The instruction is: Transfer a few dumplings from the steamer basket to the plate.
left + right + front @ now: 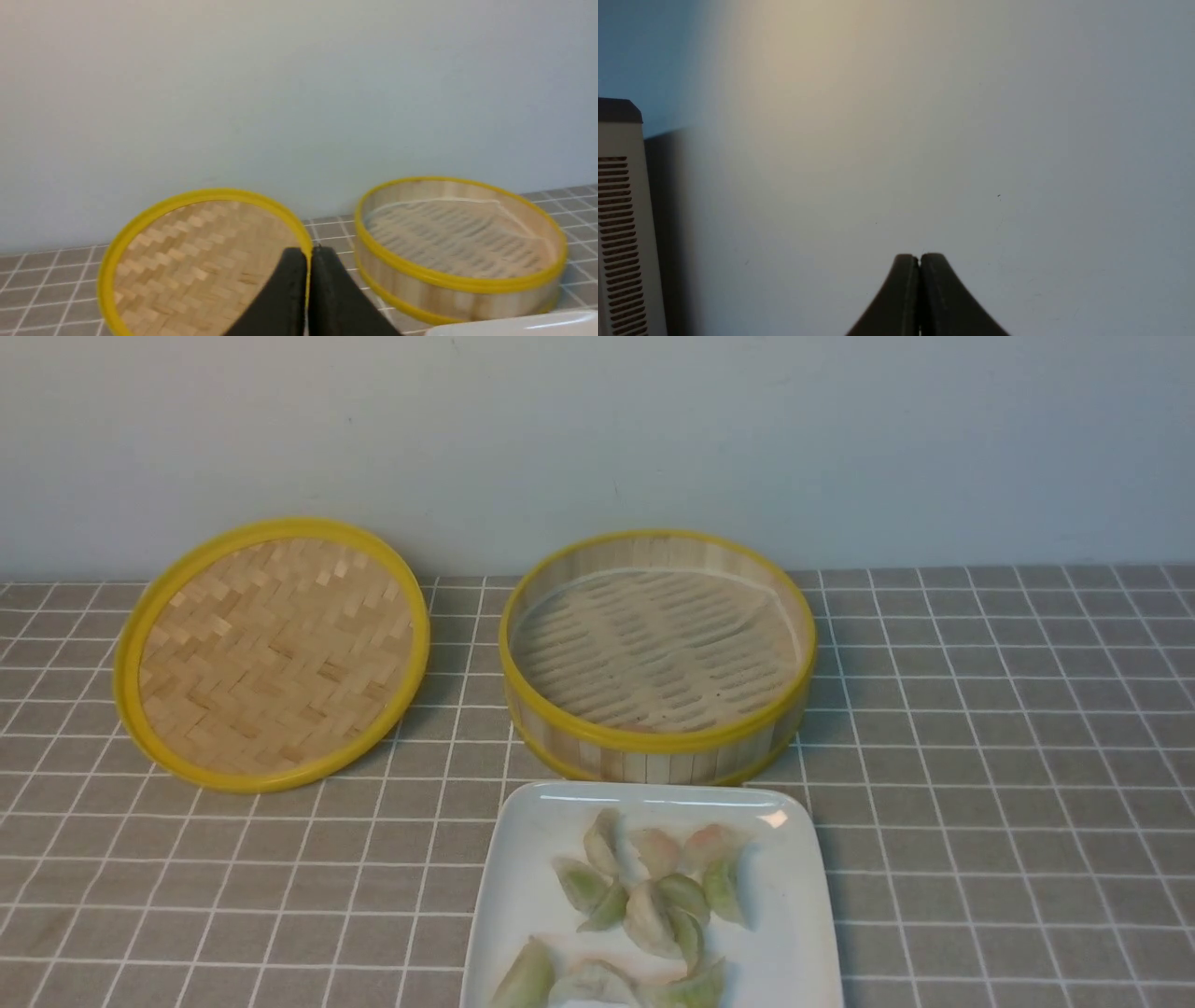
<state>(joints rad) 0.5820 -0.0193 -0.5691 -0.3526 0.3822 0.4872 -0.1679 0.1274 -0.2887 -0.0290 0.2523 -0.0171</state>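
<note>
The steamer basket point(658, 658) stands at the middle back with nothing on its slatted floor. It also shows in the left wrist view point(460, 249). The white plate point(794, 933) lies in front of it and holds several pale green and pinkish dumplings point(644, 905). A corner of the plate point(528, 324) shows in the left wrist view. My left gripper point(308, 254) is shut and empty, raised well back from the basket. My right gripper point(920, 259) is shut and empty, facing a bare wall. Neither gripper shows in the front view.
The flat woven yellow-rimmed lid point(271, 653) leans tilted at the back left; it also shows in the left wrist view point(201, 261). A grey checked cloth point(1008, 756) covers the table. A beige vented box point(621, 224) stands by the wall in the right wrist view.
</note>
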